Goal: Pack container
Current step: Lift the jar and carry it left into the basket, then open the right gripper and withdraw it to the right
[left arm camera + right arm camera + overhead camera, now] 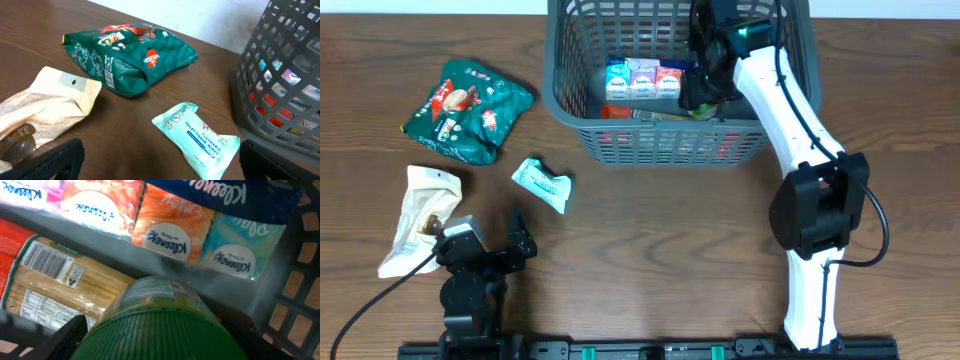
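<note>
- The right gripper [162, 332] is down inside the container [660, 145], with a green-lidded jar [157, 297] between its jaws. The ribbed lid fills the gap and touches the dark finger [67, 340] on the left of the wrist view, so the jaws look clamped on the jar.
- Just beyond the jar, a row of tissue packs [165, 232] lies along the bottom. Beside it lies a tan packet [55, 287] with a barcode and a printed table.
- The left gripper [160, 155] sits low over the table [670, 240] at the near left, its jaws spread wide — one finger [55, 160] at each lower corner of its own view.
- A pale blue wipes packet [197, 135] lies on the wood just ahead of those jaws. A beige pouch [45, 107] lies to its left and a green snack bag [132, 55] farther back.
- The table is dark brown wood grain, and a light wall shows behind it in the left wrist view.
- The container is a dark grey basket with lattice sides, standing upright at the far middle of the table, close beside the green snack bag and the wipes packet — the white right arm [790, 110] reaches over its right rim.
</note>
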Robot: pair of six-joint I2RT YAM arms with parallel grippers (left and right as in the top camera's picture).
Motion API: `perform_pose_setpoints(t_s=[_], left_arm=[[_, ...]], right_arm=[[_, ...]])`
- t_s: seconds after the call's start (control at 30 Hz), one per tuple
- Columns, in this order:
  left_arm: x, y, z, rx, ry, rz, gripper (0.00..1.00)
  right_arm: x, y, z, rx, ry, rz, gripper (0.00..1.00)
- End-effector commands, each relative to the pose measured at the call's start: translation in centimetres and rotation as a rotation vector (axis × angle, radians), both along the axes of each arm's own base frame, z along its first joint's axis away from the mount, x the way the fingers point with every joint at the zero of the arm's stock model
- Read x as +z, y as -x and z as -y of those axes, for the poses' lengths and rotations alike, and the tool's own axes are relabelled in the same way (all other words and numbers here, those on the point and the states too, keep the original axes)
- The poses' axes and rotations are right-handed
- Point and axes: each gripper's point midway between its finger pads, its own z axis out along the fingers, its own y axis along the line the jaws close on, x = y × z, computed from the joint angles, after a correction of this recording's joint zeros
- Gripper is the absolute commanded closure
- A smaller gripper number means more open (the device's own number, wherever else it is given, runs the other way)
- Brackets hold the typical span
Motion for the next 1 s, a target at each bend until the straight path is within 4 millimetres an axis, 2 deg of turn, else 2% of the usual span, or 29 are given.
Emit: perform_pose_setpoints(t_s=[0.0, 0.1, 0.13, 0.17, 0.2, 0.23, 0.5, 0.63, 0.7, 0.77, 0.9, 0.97], left_arm=[[-1.2, 0.2, -0.4, 0.022, -0.001, -0.036, 0.01], [-1.2, 0.2, -0.4, 0.022, -0.001, -0.036, 0.01], [-1.2, 0.2, -0.4, 0.022, -0.001, -0.036, 0.01], [-1.2, 0.2, -0.4, 0.022, -0.001, -0.036, 0.01], [-1.2, 0.2, -0.4, 0.022, -0.001, -0.036, 0.01], [-1.2, 0.2, -0.4, 0.022, -0.001, -0.036, 0.01], [-1.2, 0.2, -0.4, 0.022, -0.001, -0.036, 0.01], [-1.2, 0.2, -0.4, 0.022, -0.001, -0.036, 0.01], [-1.2, 0.2, -0.4, 0.022, -0.001, -0.036, 0.02], [-1.2, 0.2, -0.4, 0.022, -0.001, -0.036, 0.01], [-1.2, 0.2, -0.4, 0.022, -0.001, -0.036, 0.01], [-1.2, 0.2, -0.4, 0.022, -0.001, -0.036, 0.01]], right_arm=[[-0.8, -0.3, 0.9, -0.012, 0.014, -0.015, 0.99], [-1.6, -0.1, 1.2, -0.015, 0.022, -0.042, 0.97], [-1.7, 0.1, 1.2, -0.015, 0.024, -0.05, 0.83], [-1.8, 0.2, 1.2, -0.014, 0.026, -0.055, 0.59], [-1.8, 0.2, 1.2, -0.014, 0.026, -0.055, 0.26], [-1.8, 0.2, 1.2, -0.013, 0.026, -0.054, 0.01], [-1.4, 0.1, 1.2, -0.013, 0.021, -0.046, 0.01], [0.7, -0.3, 0.3, -0.002, -0.025, -0.005, 0.01], [2.6, -0.6, -0.2, 0.006, -0.06, 0.031, 0.01], [5.5, -0.9, -0.6, 0.014, -0.095, 0.085, 0.01], [13.0, -1.1, -0.6, 0.017, -0.132, 0.235, 0.01], [17.2, -0.8, 0.3, 0.002, -0.132, 0.333, 0.01]])
